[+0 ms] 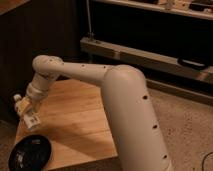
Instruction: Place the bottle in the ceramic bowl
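Note:
The small white bottle (26, 113) hangs tilted over the left edge of the wooden table (75, 120), its cap pointing up and to the left. My gripper (32, 109) sits at the end of the long white arm (90, 75) and is shut on the bottle around its middle. The black glossy ceramic bowl (31, 153) rests on the table's front left corner, just below and in front of the bottle, with nothing inside it.
A dark cabinet wall stands behind the table on the left. A metal shelf frame (150, 55) runs along the back right. Speckled floor (190, 130) lies to the right of the table. My arm's thick lower link covers the table's right part.

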### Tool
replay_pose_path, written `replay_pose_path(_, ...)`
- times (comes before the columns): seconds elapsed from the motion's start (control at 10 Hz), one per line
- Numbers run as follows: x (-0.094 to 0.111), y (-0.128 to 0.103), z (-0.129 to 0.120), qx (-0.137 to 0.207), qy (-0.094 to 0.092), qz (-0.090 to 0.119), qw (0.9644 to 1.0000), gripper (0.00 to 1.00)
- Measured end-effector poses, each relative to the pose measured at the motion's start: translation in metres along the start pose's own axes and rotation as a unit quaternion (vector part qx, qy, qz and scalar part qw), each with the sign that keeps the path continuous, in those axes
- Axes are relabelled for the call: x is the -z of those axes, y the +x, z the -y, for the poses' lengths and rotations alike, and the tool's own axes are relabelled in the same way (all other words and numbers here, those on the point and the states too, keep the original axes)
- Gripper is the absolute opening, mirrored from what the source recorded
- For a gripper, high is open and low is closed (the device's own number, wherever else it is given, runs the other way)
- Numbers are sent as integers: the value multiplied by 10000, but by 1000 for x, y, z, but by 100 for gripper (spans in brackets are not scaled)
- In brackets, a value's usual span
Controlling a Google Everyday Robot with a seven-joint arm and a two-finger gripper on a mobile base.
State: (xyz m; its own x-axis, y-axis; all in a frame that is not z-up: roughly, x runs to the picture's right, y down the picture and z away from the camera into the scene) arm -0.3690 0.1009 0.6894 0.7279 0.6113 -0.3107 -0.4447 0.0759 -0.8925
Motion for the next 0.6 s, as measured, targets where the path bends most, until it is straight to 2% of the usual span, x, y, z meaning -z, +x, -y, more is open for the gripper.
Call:
replay_pose_path(0.2, -4, 8, -14, 517, -165, -146, 9984, 0)
replay_pose_path(0.3, -4, 13, -23, 813, -207, -216, 9962, 0)
replay_pose_path(0.6, -6, 27, -41, 1500, 10, -270, 9883, 0)
